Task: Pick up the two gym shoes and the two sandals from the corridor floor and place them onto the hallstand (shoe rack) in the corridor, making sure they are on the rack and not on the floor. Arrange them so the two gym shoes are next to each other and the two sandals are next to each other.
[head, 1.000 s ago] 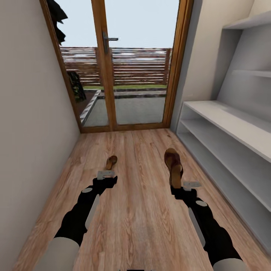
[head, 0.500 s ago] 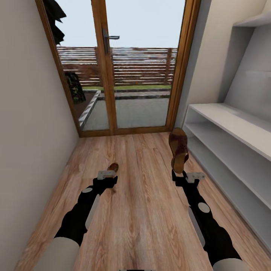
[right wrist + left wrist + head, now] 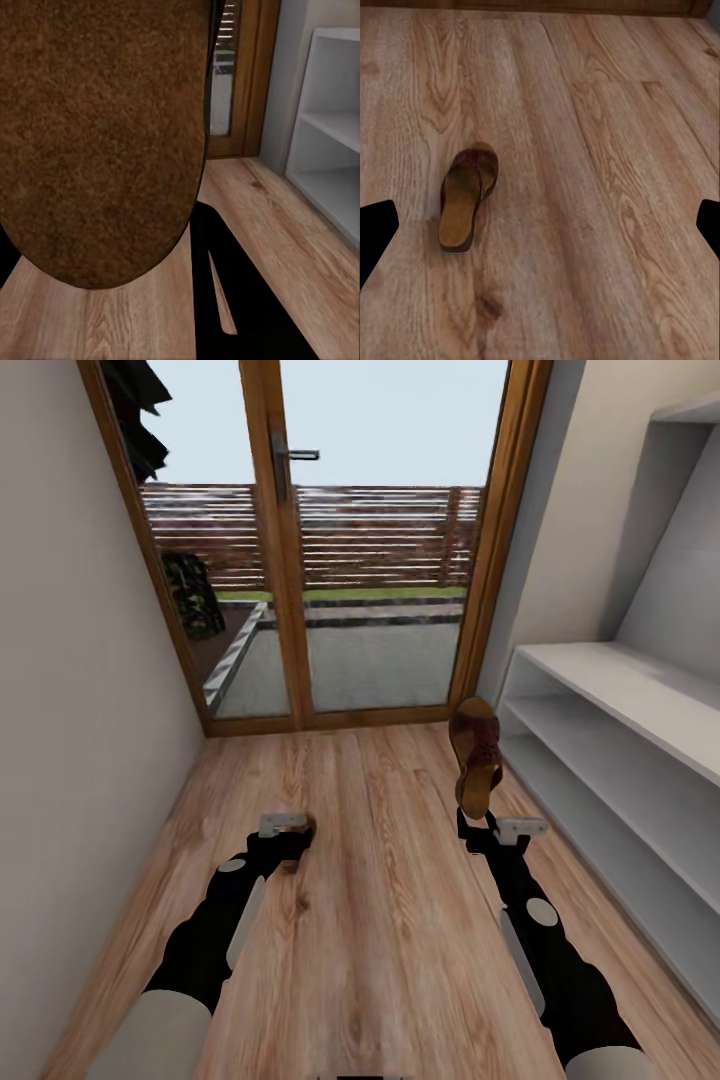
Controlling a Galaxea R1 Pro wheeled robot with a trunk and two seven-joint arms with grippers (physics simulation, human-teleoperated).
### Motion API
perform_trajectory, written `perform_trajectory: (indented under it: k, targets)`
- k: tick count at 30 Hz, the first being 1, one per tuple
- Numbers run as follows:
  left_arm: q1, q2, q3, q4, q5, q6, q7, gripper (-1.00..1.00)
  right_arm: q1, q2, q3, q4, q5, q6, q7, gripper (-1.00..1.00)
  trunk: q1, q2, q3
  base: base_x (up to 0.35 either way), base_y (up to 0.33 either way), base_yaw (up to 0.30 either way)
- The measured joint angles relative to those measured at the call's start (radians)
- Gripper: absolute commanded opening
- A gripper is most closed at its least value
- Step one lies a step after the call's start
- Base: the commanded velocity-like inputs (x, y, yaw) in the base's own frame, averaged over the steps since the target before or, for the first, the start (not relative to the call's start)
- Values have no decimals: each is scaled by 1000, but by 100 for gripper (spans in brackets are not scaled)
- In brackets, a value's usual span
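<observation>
right pincer (image 3: 483, 822) clenched on one sandal (image 3: 476, 755), held upright off the corridor floor (image 3: 380, 920). hallstand (image 3: 620, 750) shelves just right of it, bare. left pincer (image 3: 290, 838) released, hovering above second sandal (image 3: 467, 196) lying flat on floor. no writing readable.

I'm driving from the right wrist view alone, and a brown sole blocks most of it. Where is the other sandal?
Observer: The other sandal lies flat on the corridor floor, strap up, just ahead of the left claw.
Operator: Is that claw ready to take it?
Observer: Its fingers stand wide apart, holding nothing.
Operator: How does my sandal sit?
Observer: The right claw grips the held sandal by its heel, toe pointing up, left of the hallstand.
</observation>
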Motion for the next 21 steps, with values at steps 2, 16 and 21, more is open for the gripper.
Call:
perform_trajectory:
  k: [2,16,21]
  targets:
    - [0,0,0,0,0,0,0,100,0,0,0,0,0,0,0,-100,0,0,0,344,3,0]
    - [0,0,-1,0,0,0,0,100,0,0,0,0,-3,0,0,-100,0,0,0,345,7,0]
    - [0,0,-1,0,0,0,0,100,0,0,0,0,-4,0,0,-100,0,0,0,345,89,0]
